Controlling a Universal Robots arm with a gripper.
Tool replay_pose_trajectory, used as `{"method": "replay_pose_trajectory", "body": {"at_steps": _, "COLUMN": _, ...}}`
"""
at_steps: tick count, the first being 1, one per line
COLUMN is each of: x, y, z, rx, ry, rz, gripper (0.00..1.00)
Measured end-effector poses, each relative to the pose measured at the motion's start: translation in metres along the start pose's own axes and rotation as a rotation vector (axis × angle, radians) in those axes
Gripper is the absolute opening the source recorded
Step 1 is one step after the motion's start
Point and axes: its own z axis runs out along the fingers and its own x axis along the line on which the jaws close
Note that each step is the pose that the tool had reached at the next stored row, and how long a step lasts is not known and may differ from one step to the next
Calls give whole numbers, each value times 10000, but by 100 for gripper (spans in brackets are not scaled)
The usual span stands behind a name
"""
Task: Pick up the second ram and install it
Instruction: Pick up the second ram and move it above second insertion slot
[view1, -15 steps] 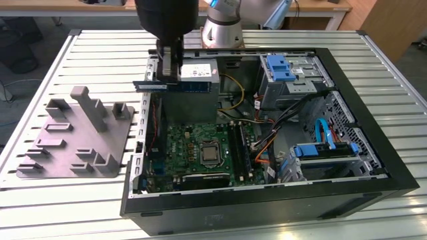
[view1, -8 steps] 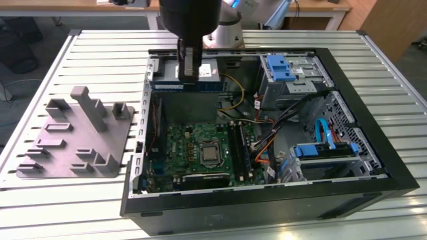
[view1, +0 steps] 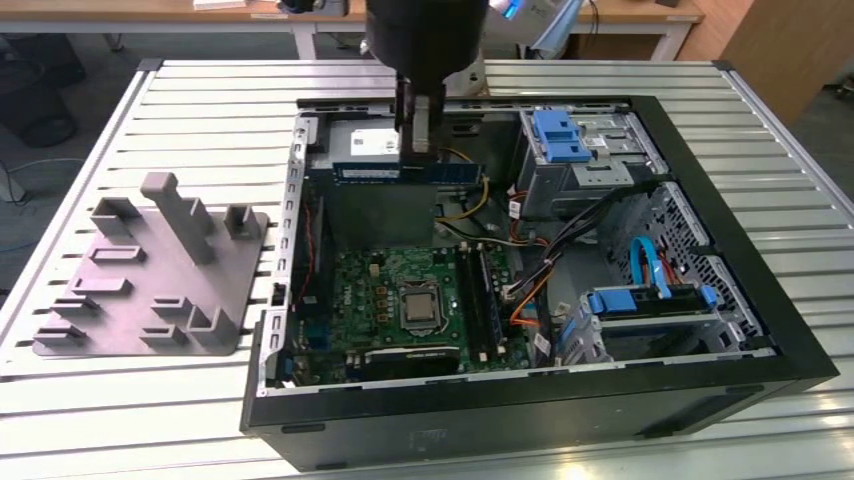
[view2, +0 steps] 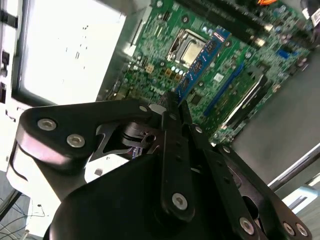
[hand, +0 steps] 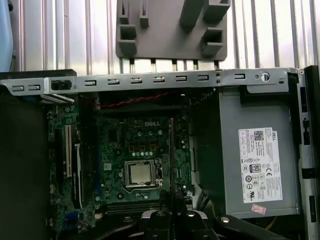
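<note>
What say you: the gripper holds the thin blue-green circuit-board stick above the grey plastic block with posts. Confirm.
Wrong place. In the exterior view the gripper holds the thin blue-green circuit-board stick above the open black computer case; the grey plastic block stands apart.

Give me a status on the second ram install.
Done: the second ram is picked up, clamped in the gripper, well apart from the grey block. In hand: it hangs level above the open computer case, higher than the motherboard. Left: it is not yet seated in the black slots beside the processor socket.
</note>
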Motion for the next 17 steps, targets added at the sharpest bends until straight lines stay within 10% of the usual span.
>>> {"method": "replay_pose_trajectory", "body": {"at_steps": 17, "x": -31, "y": -517, "z": 29, "rx": -8, "ry": 1, "rz": -1, "gripper": 14}}
